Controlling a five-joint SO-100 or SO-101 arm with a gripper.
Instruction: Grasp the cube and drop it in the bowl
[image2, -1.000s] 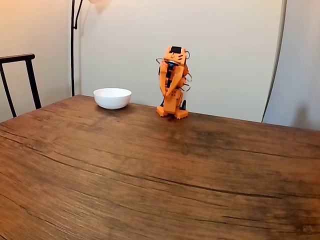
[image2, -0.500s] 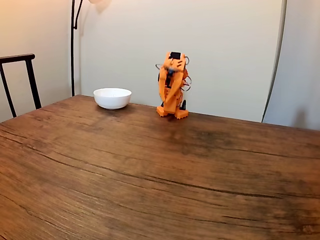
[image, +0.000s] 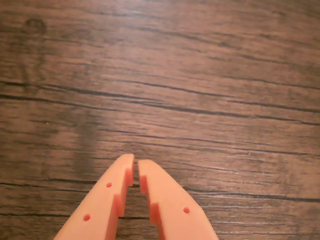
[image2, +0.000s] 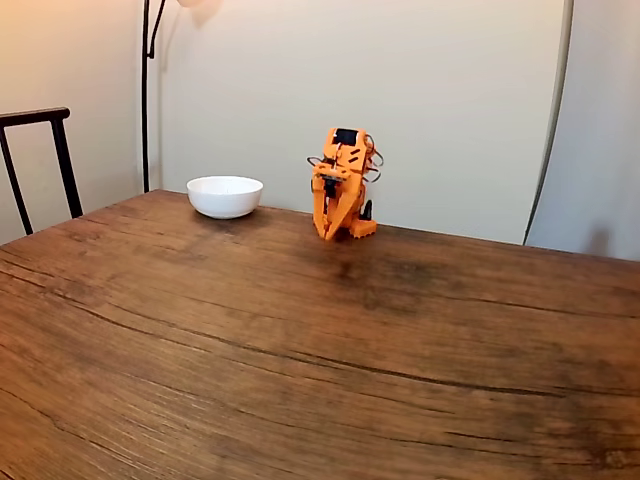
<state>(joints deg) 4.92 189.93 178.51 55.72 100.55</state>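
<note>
One dark-grained wooden table (image2: 300, 340), pale wall (image2: 450, 100), white bowl (image2: 225, 196)

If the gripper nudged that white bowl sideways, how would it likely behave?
The bowl looks glossy and rigid, so it would probably slide on the wooden table rather than flex. Its wide, shallow shape suggests tipping is unlikely. If ceramic, it may chip.

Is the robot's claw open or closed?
Closed. In the wrist view the claw has its two orange tips nearly touching, nothing between them, above the bare wooden table.
</note>
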